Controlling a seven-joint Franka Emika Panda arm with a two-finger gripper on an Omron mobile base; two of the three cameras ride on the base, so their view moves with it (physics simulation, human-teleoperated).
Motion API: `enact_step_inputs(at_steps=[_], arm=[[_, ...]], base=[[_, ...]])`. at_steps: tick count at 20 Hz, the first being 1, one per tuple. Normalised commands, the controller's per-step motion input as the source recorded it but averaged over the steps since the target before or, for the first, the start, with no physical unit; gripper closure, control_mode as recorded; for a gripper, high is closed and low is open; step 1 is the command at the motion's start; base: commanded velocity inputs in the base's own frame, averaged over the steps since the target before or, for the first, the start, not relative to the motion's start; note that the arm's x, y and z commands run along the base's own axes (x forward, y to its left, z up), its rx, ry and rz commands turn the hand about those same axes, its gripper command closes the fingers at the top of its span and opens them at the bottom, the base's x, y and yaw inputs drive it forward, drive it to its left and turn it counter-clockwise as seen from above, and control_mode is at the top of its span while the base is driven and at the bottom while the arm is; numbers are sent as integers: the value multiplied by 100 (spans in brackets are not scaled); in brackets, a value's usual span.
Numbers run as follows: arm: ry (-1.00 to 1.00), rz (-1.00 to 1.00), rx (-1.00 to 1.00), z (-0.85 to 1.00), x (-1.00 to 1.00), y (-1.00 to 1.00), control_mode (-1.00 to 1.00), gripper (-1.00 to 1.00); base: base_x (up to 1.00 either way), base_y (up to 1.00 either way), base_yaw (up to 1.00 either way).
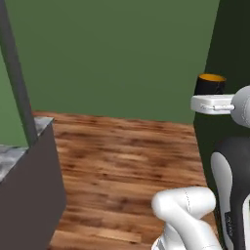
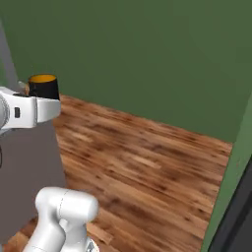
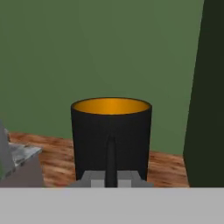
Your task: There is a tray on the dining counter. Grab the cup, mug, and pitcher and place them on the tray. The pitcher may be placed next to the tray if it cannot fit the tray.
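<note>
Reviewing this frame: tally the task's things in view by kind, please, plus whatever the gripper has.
Mug (black, orange inside), upright in the shut gripper, which grips its handle: 1
Cup: 0
Pitcher: 0
Tray: 0
Total: 1 task thing in view, carried above the wooden floor before a green wall.

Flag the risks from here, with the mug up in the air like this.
1. The gripper is shut on the mug by its thin handle alone, so the mug may swing or slip in a turn.
2. It hangs high over bare wooden floor; a drop would likely lose it.
3. A grey marbled counter corner stands close on the left, so a wide swing could clip it.
</note>
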Motion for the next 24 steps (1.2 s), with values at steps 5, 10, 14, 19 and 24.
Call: enact_step_inputs(at_steps=[5, 10, 14, 19, 24], arm=[[0, 0, 0, 0, 0, 0, 100, 100], [0, 0, 0, 0, 0, 0, 100, 100], [0, 0, 0, 0, 0, 0, 100, 100], [0, 0, 0, 0, 0, 0, 100, 100], [0, 0, 0, 0, 0, 0, 100, 100]], base=[[100, 4, -43], [96, 21, -37], [100, 30, -31], [92, 67, -13], [98, 76, -6]])
